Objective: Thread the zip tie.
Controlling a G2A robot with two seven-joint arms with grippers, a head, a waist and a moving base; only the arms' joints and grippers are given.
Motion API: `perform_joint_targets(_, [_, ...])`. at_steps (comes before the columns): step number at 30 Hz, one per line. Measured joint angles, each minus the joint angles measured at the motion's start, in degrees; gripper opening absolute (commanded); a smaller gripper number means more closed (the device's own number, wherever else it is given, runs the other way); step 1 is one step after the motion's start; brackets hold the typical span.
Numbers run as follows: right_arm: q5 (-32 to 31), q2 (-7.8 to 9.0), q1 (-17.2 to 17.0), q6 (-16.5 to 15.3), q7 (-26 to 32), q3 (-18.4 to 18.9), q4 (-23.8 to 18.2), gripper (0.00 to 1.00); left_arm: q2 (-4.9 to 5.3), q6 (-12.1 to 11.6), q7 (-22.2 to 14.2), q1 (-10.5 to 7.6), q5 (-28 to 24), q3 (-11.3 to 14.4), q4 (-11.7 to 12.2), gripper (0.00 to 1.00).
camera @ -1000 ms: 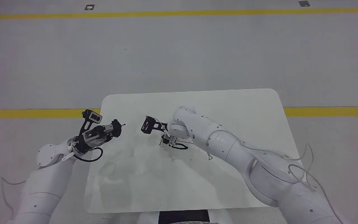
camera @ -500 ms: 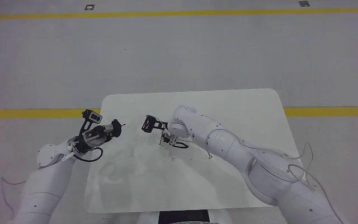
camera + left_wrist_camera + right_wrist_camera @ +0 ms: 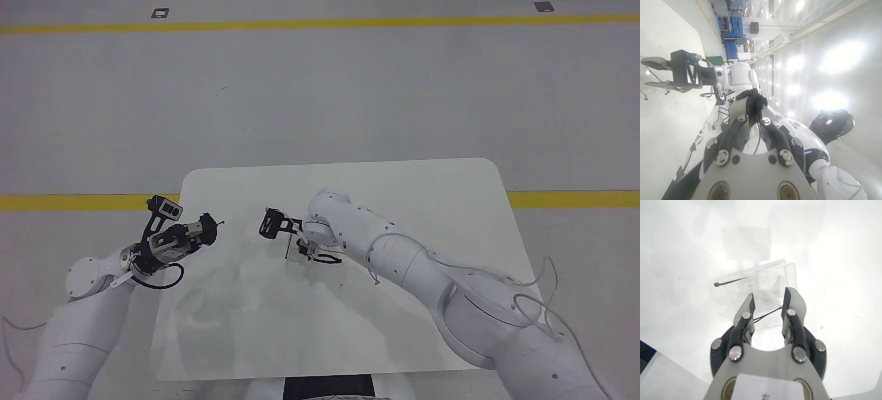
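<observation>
On a smooth, glossy white table point(image 3: 829, 256): a clear box point(image 3: 772, 275), thin-walled, hard-edged, see-through on every side. Along its top rim, a black zip tie point(image 3: 730, 281), slim and flexible, its small blocky head poking out past one corner of the box. Low at the box's near wall, a second thin black strand point(image 3: 768, 313); impossible to tell whether part of the same tie. Just beside that near wall, the right gripper point(image 3: 769, 292), metal fingers faced with ribbed black pads point(image 3: 785, 300), partly open and gripping nothing, the lower strand crossing behind the gap, the tie's head off to one side beyond the fingertips. Right arm bent at the elbow, forearm stretched toward the box, wrist angled down at it. Well apart from the box, the left gripper point(image 3: 207, 228), raised and pointed toward the box, black-tipped fingers pressed together. Between those fingers, a thin dark line point(image 3: 757, 136), hard to say whether pinched.
</observation>
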Motion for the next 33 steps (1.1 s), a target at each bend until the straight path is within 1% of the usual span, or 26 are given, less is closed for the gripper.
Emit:
perform_joint_targets(6, [0.65,0.31,-0.27,0.00,-0.59,-0.90,-1.84,0.36,0.00,0.00,0.00,0.00,0.00,0.00,0.00,0.00])
perform_joint_targets(10, [0.25,0.38,-0.12,0.00,-2.08,-1.07,-1.68,0.36,0.00,0.00,0.00,0.00,0.00,0.00,0.00,0.00])
perform_joint_targets(14, [-1.06,0.30,0.07,0.31,-3.84,-0.23,-1.19,0.36,0.00,0.00,0.00,0.00,0.00,0.00,0.00,0.00])
perform_joint_targets(18, [-2.87,0.41,-0.11,2.86,-5.79,1.03,-1.38,0.31,0.00,0.00,0.00,0.00,0.00,0.00,0.00,0.00])
perform_joint_targets(21, [-3.94,0.48,-0.41,4.50,-5.68,1.81,-1.55,0.29,0.00,0.00,0.00,0.00,0.00,0.00,0.00,0.00])
perform_joint_targets(23, [-4.57,0.39,-0.59,5.12,-5.09,2.17,-1.61,0.31,0.00,0.00,0.00,0.00,0.00,0.00,0.00,0.00])
perform_joint_targets(28, [-5.55,0.14,-0.83,5.99,-4.88,3.25,-1.65,0.31,0.00,0.00,0.00,0.00,0.00,0.00,0.00,0.00])
perform_joint_targets(33, [-6.72,-0.03,-1.15,7.81,-3.90,4.43,-1.48,0.32,0.00,0.00,0.00,0.00,0.00,0.00,0.00,0.00])
